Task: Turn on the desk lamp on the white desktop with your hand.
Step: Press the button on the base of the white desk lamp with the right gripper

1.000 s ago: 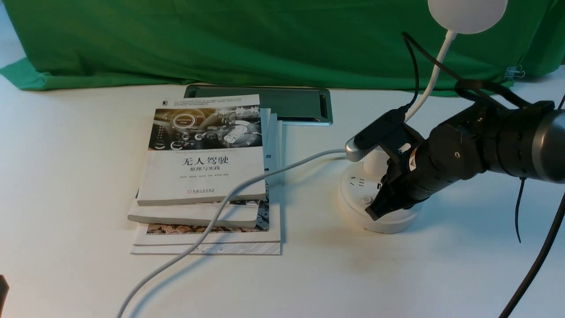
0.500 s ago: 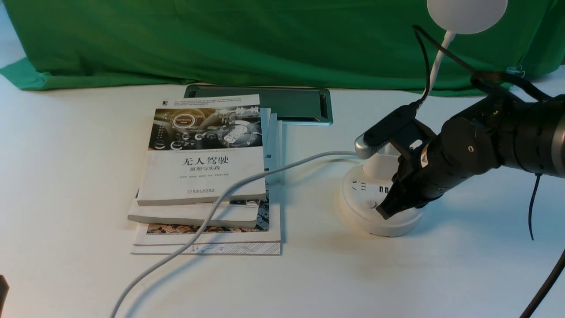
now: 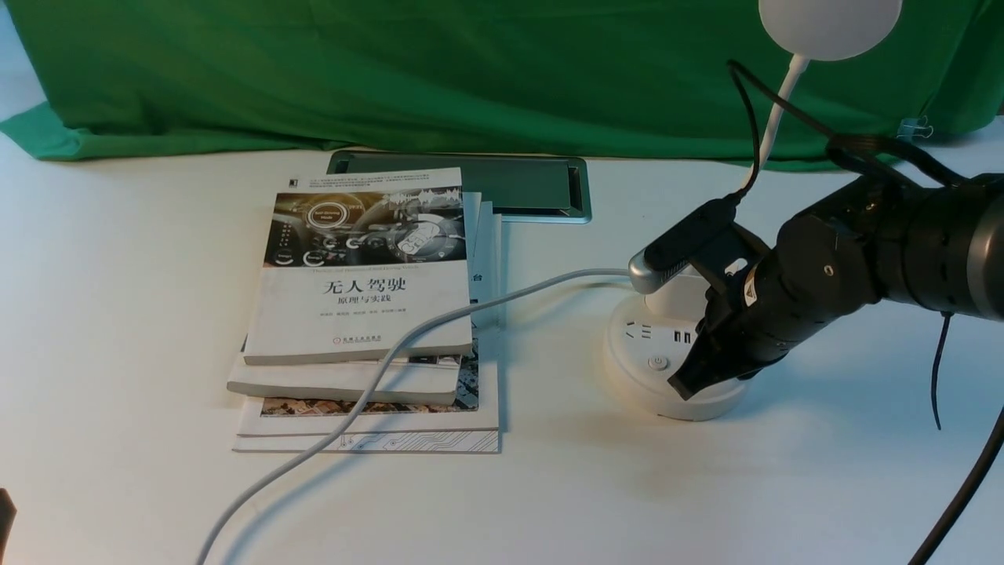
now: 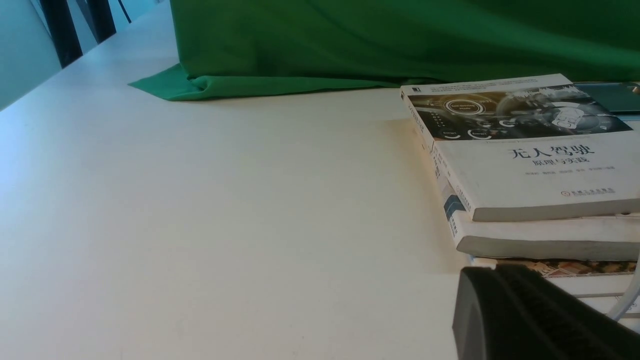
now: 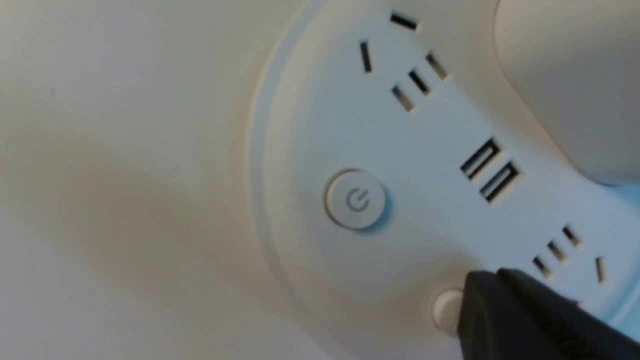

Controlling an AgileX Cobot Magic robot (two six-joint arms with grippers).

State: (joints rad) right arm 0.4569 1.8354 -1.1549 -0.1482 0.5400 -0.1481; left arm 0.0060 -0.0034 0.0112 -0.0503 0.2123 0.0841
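Observation:
The white desk lamp stands on the white desktop (image 3: 118, 314) at the right, with its disc head (image 3: 830, 23) unlit, thin neck (image 3: 773, 133), cup holder (image 3: 673, 297) and round puck base (image 3: 637, 377). My right gripper (image 3: 684, 386) is shut, its tips down on the near part of the base. In the right wrist view the gripper (image 5: 481, 286) partly covers a small round button (image 5: 444, 310). The power button (image 5: 356, 200) lies uncovered beside it, also in the front view (image 3: 657, 362). My left gripper (image 4: 481, 274) is shut and empty, held up beside the books.
A stack of books (image 3: 361, 306) lies left of the lamp, also in the left wrist view (image 4: 525, 165). The lamp's white cable (image 3: 376, 392) runs over them to the front edge. A grey inset panel (image 3: 510, 188) and green cloth (image 3: 392, 71) lie behind.
My right gripper has moved to the right over the lamp base, uncovering the power button and USB ports. The base has shifted a little. The left arm has not moved.

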